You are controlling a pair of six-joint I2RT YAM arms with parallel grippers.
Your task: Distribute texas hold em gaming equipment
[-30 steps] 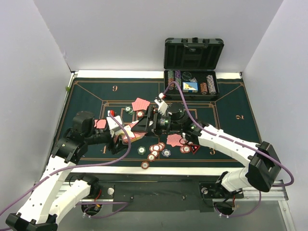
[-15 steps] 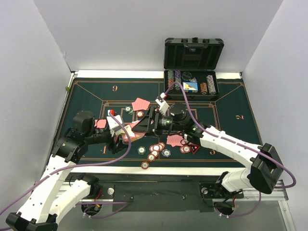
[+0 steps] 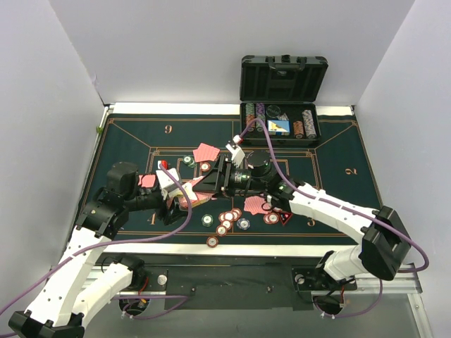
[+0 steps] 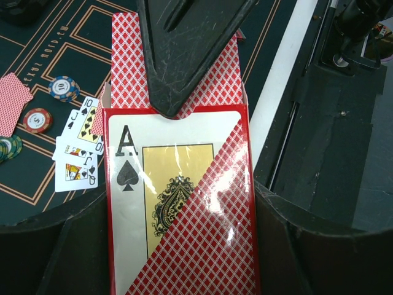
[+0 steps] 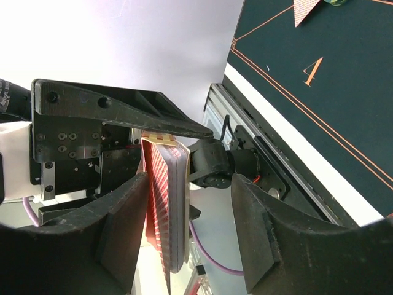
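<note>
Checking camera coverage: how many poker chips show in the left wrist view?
3: blue-edged chip upper left, red chip below it, green chip at left edge. The card box may hide more.

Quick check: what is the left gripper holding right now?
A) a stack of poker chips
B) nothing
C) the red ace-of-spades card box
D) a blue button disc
C: in the left wrist view the card box sits clamped between the fingers of the left gripper.

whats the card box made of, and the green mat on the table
Card box: probably thin cardboard with a glossy printed finish, maybe film-wrapped; bright glare streaks cross its ace-of-spades face.
Green mat: looks like matte felt or similar cloth; it shows no shine, with printed orange lines.
</note>
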